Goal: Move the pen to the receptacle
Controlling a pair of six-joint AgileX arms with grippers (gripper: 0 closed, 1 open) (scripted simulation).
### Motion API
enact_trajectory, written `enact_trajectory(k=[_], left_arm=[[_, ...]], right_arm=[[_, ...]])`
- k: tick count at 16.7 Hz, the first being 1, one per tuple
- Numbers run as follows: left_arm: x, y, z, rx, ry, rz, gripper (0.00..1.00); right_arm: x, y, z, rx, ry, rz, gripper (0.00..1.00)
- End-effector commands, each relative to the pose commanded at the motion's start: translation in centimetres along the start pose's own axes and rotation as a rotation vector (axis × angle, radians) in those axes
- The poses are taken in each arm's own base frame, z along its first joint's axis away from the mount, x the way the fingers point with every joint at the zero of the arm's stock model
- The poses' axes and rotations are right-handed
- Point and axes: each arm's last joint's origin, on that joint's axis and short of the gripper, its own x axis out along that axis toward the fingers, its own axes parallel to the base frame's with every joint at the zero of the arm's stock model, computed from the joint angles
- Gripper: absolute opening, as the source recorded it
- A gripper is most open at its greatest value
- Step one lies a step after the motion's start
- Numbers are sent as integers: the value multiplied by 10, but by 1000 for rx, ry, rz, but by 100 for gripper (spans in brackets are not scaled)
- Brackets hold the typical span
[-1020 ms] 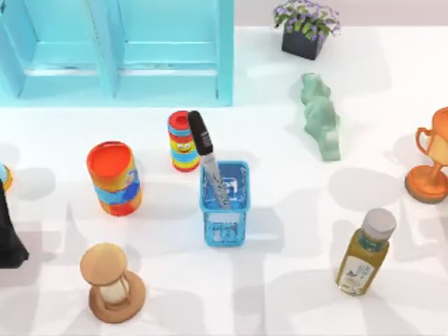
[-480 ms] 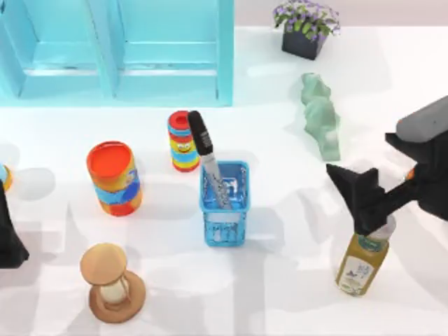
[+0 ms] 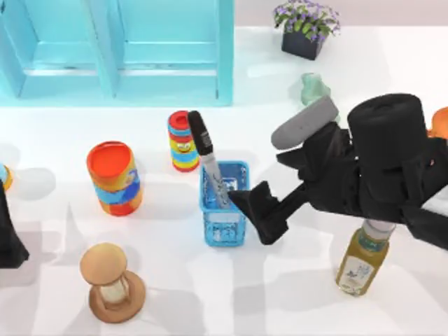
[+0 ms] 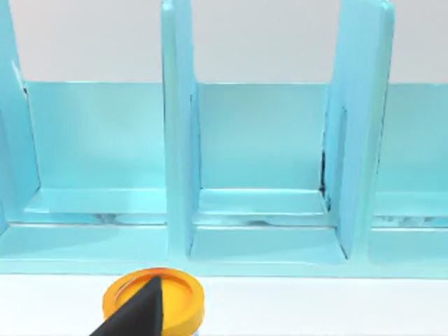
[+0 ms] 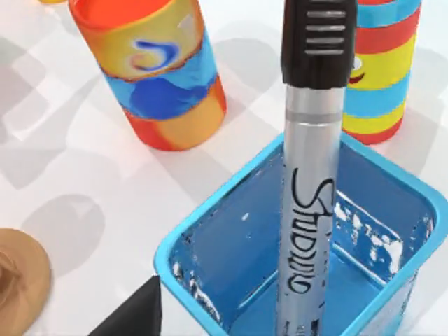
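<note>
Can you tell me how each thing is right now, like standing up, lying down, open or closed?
pen: standing tilted inside the blue basket
blue basket: upright, open-topped
bottle: upright, capped
hourglass: upright
orange can: upright
right gripper: beside the basket

Pen: a slender marker with a black ribbed cap bearing small white marks and a silver-grey barrel printed with black script. It stands inside the blue basket, lower end down in the compartment, leaning with its capped end tilted toward the back of the counter and rising above the rim. In the right wrist view the pen appears nearly upright within the open-topped, square blue basket, its barrel near the basket's back wall.
</note>
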Motion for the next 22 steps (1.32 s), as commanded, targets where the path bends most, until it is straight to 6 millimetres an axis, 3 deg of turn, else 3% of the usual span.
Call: enact_trajectory(k=[8,11,16,18,22], left_arm=[[0,0,0,0,0,0,100],[0,0,0,0,0,0,100],[0,0,0,0,0,0,100],[0,0,0,0,0,0,100],[0,0,0,0,0,0,100]], right_arm=[[7,0,0,1,6,1,100],[31,0,5,0,2,4,100],[91,0,-1,2,15,3,100],[102,0,-2,1,9,3,100],[104,1,-2,1,9,3,100]])
